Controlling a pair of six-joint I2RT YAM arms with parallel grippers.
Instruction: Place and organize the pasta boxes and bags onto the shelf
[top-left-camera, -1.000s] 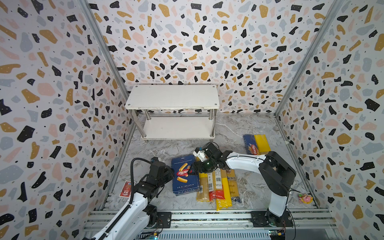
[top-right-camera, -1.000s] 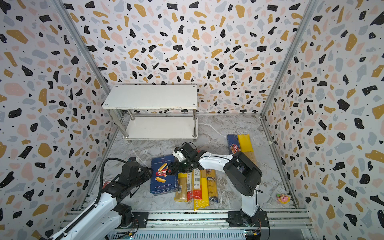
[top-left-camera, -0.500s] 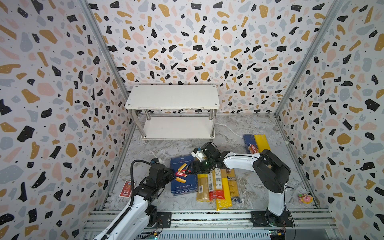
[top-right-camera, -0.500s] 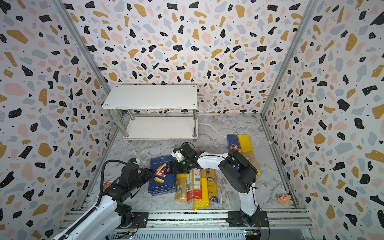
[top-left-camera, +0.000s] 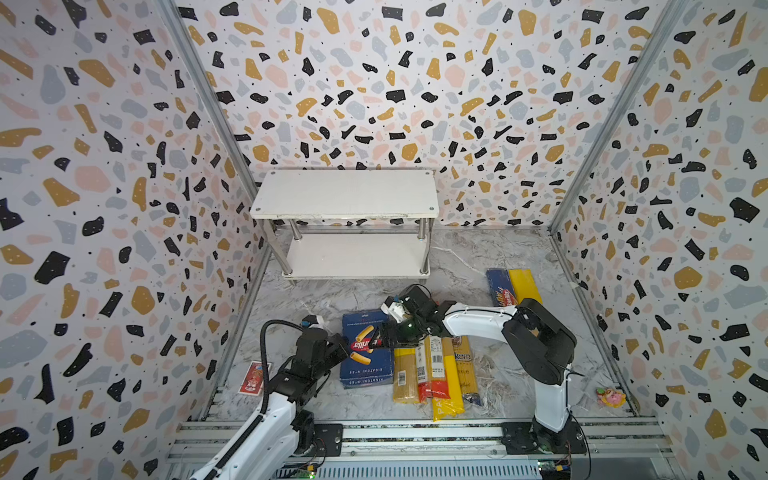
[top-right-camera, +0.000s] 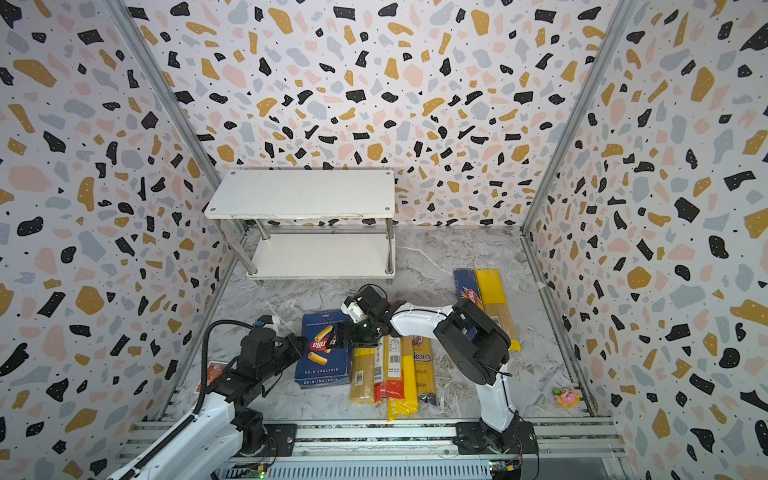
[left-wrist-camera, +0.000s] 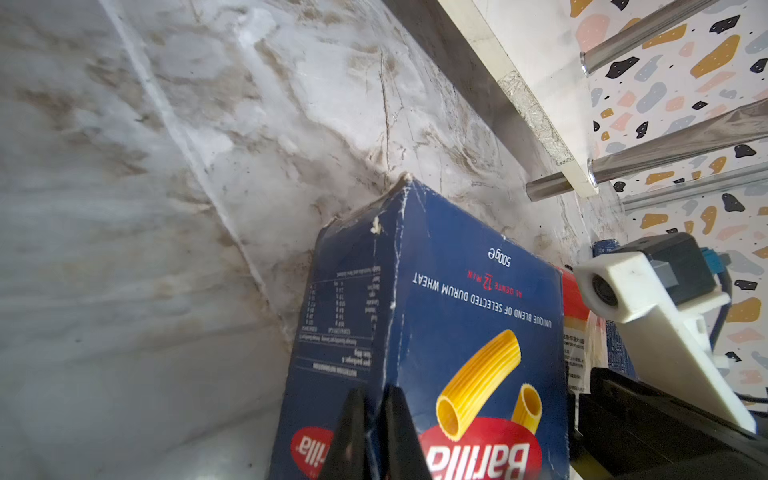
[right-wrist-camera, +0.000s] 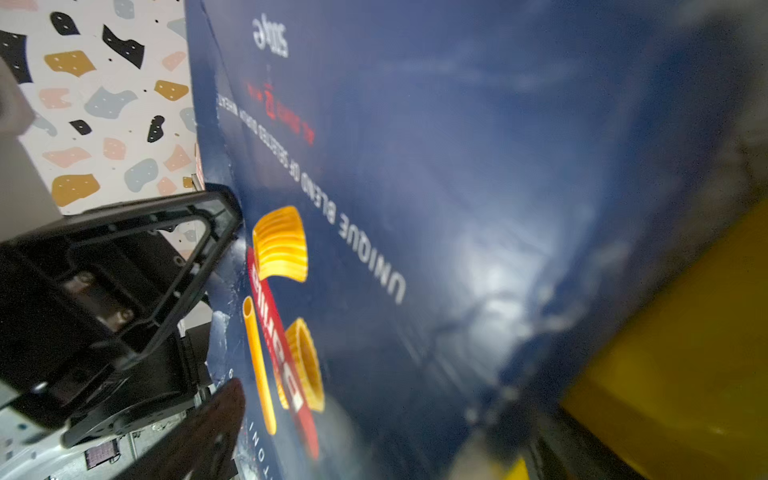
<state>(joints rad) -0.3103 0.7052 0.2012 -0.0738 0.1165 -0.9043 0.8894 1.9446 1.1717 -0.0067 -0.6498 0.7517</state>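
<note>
Both arms have shifted a little — my right arm's black elbow (top-left-camera: 536, 336) has swung left, and the left gripper (left-wrist-camera: 376, 415) has snapped its jaws together. Its two black tips (left-wrist-camera: 357, 432) now sit shut against the left long edge of the wide dark blue cardboard rigatoni box (top-left-camera: 368, 368). Whether they nip a bit of card I cannot tell. The right gripper (top-left-camera: 385, 334) hangs over the box's right side with jaws spread wide, holding nothing that I can see.

The box lies flat on the grey marbled table top (top-left-camera: 332, 295), near the front, just left of a row of long clear plastic spaghetti bags (top-left-camera: 432, 374). The small white two-board shelf with chrome posts (top-left-camera: 345, 195) stands at the far side, left of middle, and both boards are bare. A long narrow dark blue spaghetti box (top-left-camera: 500, 291) and one more yellow bag (top-left-camera: 525, 286) lie far right.

I think the rigatoni box is light and stiff, but hollow — squeeze hard and the card will dent. The printed face looks smooth, so tips could slide. It is too wide to take across the face, I judge. I would tip up one long edge and pinch its thin side, near the middle, so it does not swing.
</note>
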